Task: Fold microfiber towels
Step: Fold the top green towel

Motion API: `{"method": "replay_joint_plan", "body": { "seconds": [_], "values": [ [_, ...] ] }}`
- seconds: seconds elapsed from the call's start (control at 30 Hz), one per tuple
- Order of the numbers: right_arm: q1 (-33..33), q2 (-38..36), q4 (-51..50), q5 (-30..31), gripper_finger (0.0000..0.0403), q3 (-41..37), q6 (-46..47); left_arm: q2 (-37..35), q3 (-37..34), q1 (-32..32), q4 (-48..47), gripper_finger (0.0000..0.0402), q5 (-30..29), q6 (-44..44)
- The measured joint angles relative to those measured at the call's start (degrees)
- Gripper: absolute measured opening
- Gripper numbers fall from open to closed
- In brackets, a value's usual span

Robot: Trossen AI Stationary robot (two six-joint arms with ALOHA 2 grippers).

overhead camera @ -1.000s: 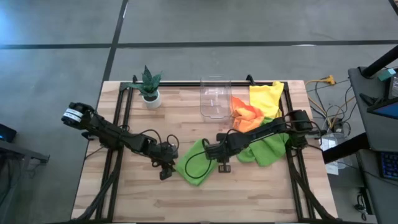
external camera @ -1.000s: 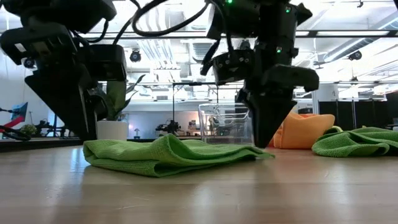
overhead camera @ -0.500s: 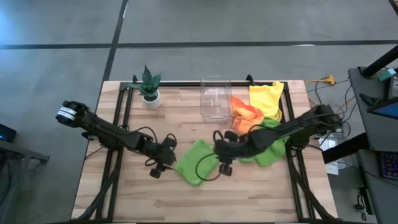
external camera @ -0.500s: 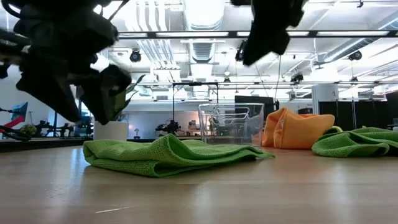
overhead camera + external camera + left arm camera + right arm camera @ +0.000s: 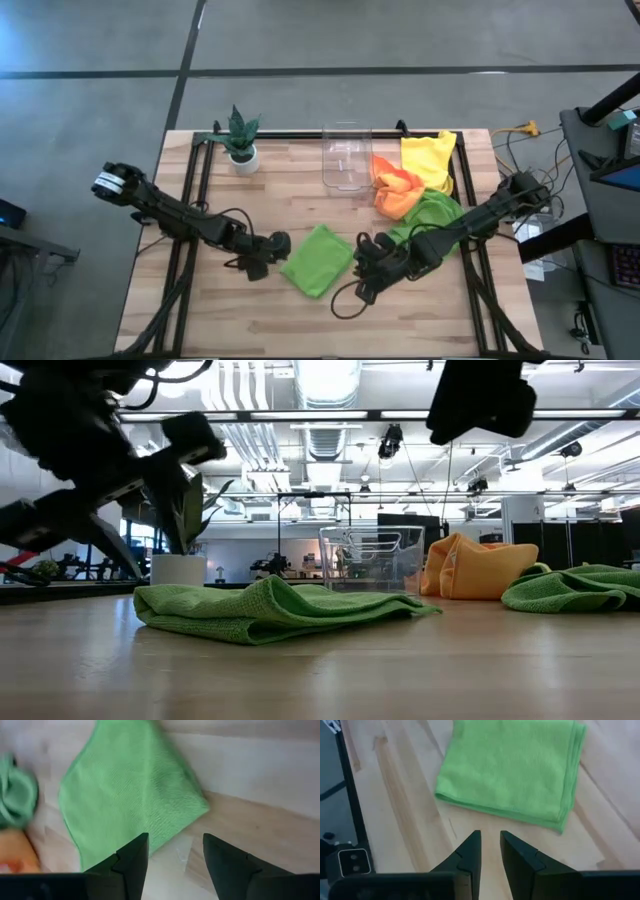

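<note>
**Inspector:** Both arms have drawn back from the folded green towel (image 5: 318, 259) over the last second. The right hand (image 5: 366, 282), previously down on the cloth's right end, is now clear of it on the side toward the counter's (image 5: 300, 190) front edge. The left hand (image 5: 262, 262) has shifted only slightly.

**Clerk:** State of the hands?

**Inspector:** Left hand (image 5: 175, 855) parted, nothing between its fingers. Right hand (image 5: 490, 851) narrowly parted, also holding nothing. Neither touches the cloth.

**Clerk:** And the towel itself?

**Inspector:** It lies flat at mid-counter, doubled into a compact shape with layered edges showing along one side (image 5: 512, 775). It sits between the two hands, just beside each. I judge the release deliberate: this fold looks finished.

**Clerk:** Remaining stock?

**Inspector:** Unfolded, heaped at the right rear: a second green towel (image 5: 432, 213), the orange towel (image 5: 397, 190) and the yellow towel (image 5: 428, 158), touching one another, beside the clear bin (image 5: 346, 157).
</note>
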Motion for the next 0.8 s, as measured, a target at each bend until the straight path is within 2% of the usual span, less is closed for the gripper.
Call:
{"method": "replay_joint_plan", "body": {
  "seconds": [0.2,0.5,0.63,0.8],
  "values": [
    [0.6,0.7,0.0,2.2,0.0068,0.0,7.3,0.3,0.0,0.0,0.2,0.0173,0.9,14.6],
    [0.9,0.6,0.4,2.9,0.0068,0.1,9.3,1.7,-0.1,-0.1,2.2,0.0173,5.4,29.0],
    [0.9,0.6,0.4,2.8,0.0068,0.7,9.3,5.3,-0.1,-0.1,9.2,0.0173,5.4,33.2],
    [1.1,0.6,0.4,2.7,0.0068,1.6,9.3,10.9,-0.1,-0.1,15.6,0.0173,4.2,34.2]
  ]
}}
